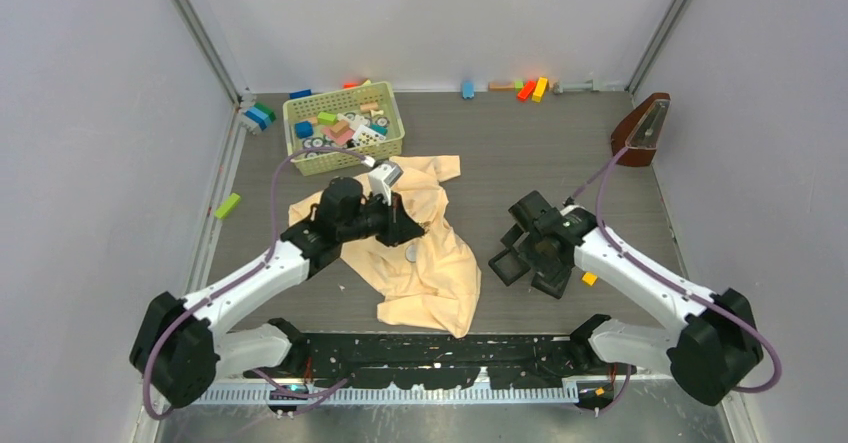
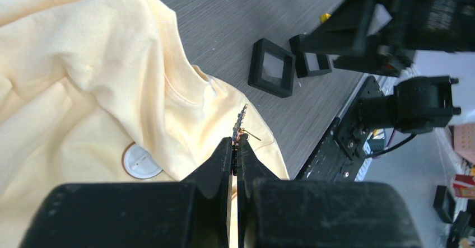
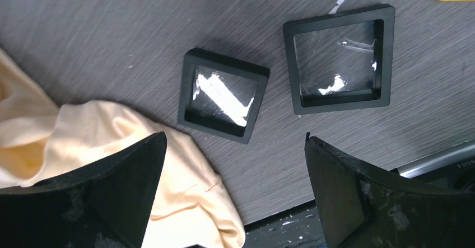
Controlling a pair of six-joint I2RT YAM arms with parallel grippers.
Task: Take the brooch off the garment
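Observation:
The pale yellow garment (image 1: 420, 263) lies crumpled on the table and also shows in the left wrist view (image 2: 84, 63). My left gripper (image 2: 236, 141) is shut on the brooch (image 2: 241, 122). The brooch is a tiny silvery ornament seen edge-on at my fingertips, with a thin pin sticking out to the right. It hangs over the garment's middle; I cannot tell whether it touches the cloth. In the top view my left gripper (image 1: 405, 228) is over the garment's middle. My right gripper (image 3: 235, 137) is open and empty above the table, next to the garment's corner (image 3: 185, 169).
A flat round white disc (image 2: 138, 161) sits on the garment. Two black square trays (image 3: 223, 94) (image 3: 338, 57) lie under my right gripper. A green basket of blocks (image 1: 343, 125) stands behind the garment, a metronome (image 1: 640, 131) at the far right, and loose blocks along the back wall.

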